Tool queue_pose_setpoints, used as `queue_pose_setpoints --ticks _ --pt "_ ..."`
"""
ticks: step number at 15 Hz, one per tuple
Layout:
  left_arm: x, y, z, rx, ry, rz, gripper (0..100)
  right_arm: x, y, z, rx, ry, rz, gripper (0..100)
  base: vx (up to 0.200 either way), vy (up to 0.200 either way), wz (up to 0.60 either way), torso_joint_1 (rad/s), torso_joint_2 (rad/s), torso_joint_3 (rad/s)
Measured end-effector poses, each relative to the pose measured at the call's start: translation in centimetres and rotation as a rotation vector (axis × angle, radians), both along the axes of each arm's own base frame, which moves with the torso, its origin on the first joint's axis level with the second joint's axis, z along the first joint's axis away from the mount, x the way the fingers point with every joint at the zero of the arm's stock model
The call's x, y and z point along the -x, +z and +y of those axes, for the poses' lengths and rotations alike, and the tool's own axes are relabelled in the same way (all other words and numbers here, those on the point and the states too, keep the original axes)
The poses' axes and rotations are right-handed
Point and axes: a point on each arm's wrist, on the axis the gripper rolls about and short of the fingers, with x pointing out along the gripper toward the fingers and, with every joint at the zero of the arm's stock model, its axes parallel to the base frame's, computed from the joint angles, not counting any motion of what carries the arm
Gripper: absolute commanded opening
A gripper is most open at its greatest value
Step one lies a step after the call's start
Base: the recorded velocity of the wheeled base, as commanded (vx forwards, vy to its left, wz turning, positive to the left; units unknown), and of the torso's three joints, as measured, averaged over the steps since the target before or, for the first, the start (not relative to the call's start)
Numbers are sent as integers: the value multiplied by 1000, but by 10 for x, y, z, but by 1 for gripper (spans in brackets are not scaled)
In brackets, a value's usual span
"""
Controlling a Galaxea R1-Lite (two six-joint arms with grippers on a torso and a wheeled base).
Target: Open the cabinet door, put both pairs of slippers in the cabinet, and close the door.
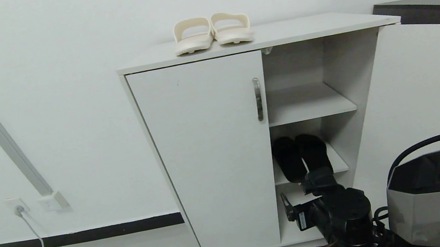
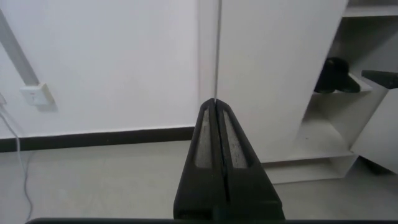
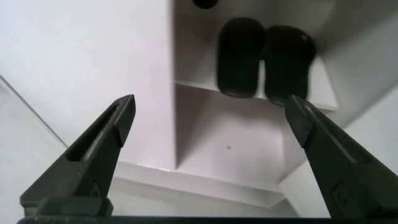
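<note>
A white cabinet (image 1: 259,36) stands against the wall with its right door (image 1: 431,79) swung open and its left door (image 1: 212,156) shut. A pair of black slippers (image 1: 302,155) lies on the middle shelf (image 3: 261,59). A pair of cream slippers (image 1: 211,31) sits on the cabinet top. My right gripper (image 3: 211,118) is open and empty, just in front of and below the black pair. My left gripper (image 2: 216,106) is shut on nothing, low down left of the cabinet (image 2: 280,74).
The upper shelf (image 1: 306,102) and bottom shelf (image 1: 294,218) hold nothing. The left door has a metal handle (image 1: 258,99). A wall socket with a cable (image 1: 17,209) is at the lower left. A dark table (image 1: 433,9) stands at the right.
</note>
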Motion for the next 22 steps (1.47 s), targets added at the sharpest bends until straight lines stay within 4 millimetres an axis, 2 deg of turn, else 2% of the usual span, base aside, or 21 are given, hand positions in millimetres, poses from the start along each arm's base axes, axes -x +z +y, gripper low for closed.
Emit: queue_pose_setpoints --ticks 5,22 --pt "0 0 0 0 0 1 0 1 -1 -1 11 2 4 100 0 200 0 10 3 3" --pt "0 0 0 0 2 0 0 3 2 -3 18 21 4 100 0 0 0 0 0 0"
